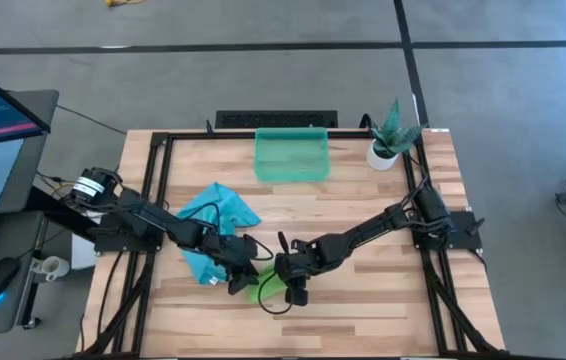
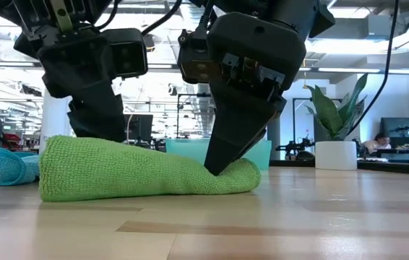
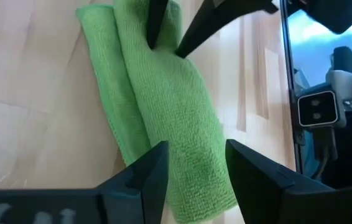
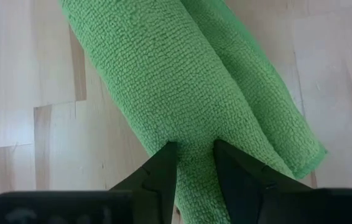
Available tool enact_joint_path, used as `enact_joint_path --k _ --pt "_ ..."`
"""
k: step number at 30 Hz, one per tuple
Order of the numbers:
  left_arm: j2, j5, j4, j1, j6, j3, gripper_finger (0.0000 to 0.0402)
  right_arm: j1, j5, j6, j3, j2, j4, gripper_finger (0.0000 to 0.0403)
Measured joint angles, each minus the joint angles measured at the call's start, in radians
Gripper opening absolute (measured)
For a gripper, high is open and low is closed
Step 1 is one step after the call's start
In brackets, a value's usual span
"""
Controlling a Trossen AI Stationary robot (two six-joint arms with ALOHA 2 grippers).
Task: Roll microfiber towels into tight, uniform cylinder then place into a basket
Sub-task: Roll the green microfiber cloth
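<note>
Nearest the table's front edge, I see the green towel (image 2: 143, 173) lying rolled into a loose log on the wood, with my right gripper on it. My right gripper (image 4: 194, 155) presses down on one end of the roll, its fingers (image 4: 160, 165) narrowly parted and pinching a ridge of the green cloth between them. My left gripper (image 3: 194, 158) sits at the other end of the roll, fingers (image 3: 151, 168) spread with the cloth lying between them; I cannot tell whether they touch it. Just beyond the roll, on the left arm's side, the blue towel (image 1: 218, 210) lies crumpled and partly under that arm. Farther back from the roll, near the table's far edge, stands the basket (image 1: 290, 155). Beside the basket, at the far right corner, is the plant (image 1: 391, 135).
</note>
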Motion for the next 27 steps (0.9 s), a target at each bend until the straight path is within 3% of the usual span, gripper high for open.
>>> enact_joint_path --k 7,12,17,24,27 --pt "-0.001 -0.06 -0.024 0.0 -0.042 0.001 0.0151 0.0 0.0 0.0 0.0 0.0 0.001 0.0134" --pt "-0.003 -0.061 0.027 0.0 0.034 0.001 0.0151 0.0 0.0 0.0 0.001 0.0 0.001 0.0134" --pt "-0.083 -0.041 -0.047 0.001 0.063 0.003 0.0151 0.0 0.0 0.0 0.001 0.0 0.001 0.0134" --pt "-0.227 -0.236 -0.211 -0.03 0.056 0.004 0.0151 0.0 0.0 0.0 0.001 0.0 0.001 0.0134" --pt "-0.231 -0.255 -0.225 -0.052 0.055 0.004 0.0151 0.0 0.0 0.0 0.001 0.0 0.001 0.0134"
